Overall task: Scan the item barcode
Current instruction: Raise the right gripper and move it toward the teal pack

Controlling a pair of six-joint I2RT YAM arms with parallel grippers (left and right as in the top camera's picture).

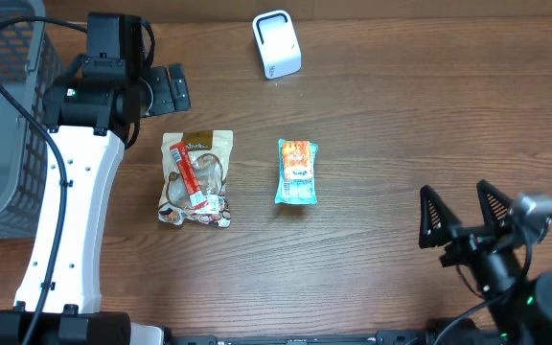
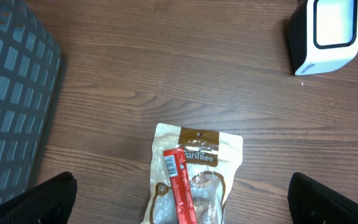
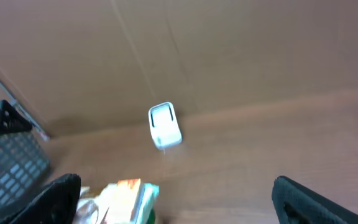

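Packs in the middle, scanner behind.
The pouch (image 1: 214, 172) lies left of the small packet (image 1: 297, 172), a stick pack (image 1: 189, 172) on top of it. The scanner (image 1: 276, 44) stands behind both; the basket (image 1: 3, 115) sits far left. My left gripper (image 1: 166, 88) hangs behind the pouch, my right gripper (image 1: 456, 206) at front right.

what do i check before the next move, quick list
1. Left hand open, empty: ok
2. Right hand open, empty: ok
3. Scanner standing with nothing around it: ok
4. Barcode showing on the red stick lying on the bag: ok
5. Barcode showing on the orange packet: cannot tell
6. Packet apart from the bag: ok
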